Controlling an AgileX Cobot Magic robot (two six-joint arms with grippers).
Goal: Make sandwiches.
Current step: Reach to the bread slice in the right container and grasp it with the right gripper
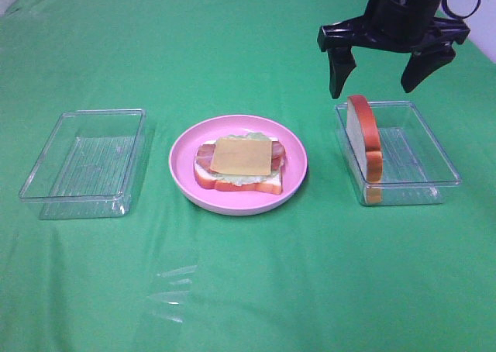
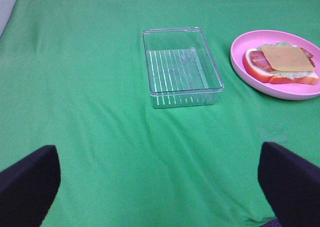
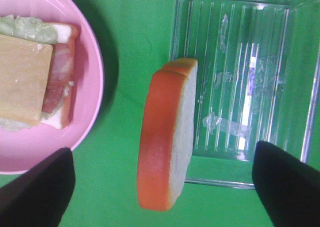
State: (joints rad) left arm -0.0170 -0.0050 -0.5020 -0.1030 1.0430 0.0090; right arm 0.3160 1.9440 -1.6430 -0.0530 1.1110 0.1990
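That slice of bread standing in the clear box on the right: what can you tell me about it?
The bread slice looks like a toy: white face, smooth orange-brown crust, rounded top. It stands on edge, leaning against the near-left wall of the right-hand clear plastic tray, its top rising above the rim. It is the only thing in that tray. Nothing grips it; the right gripper hangs open just above it, not touching.

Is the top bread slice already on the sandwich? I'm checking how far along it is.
No: the cheese square lies uncovered on top of the sandwich, and the last bread slice stands on edge in the right tray.
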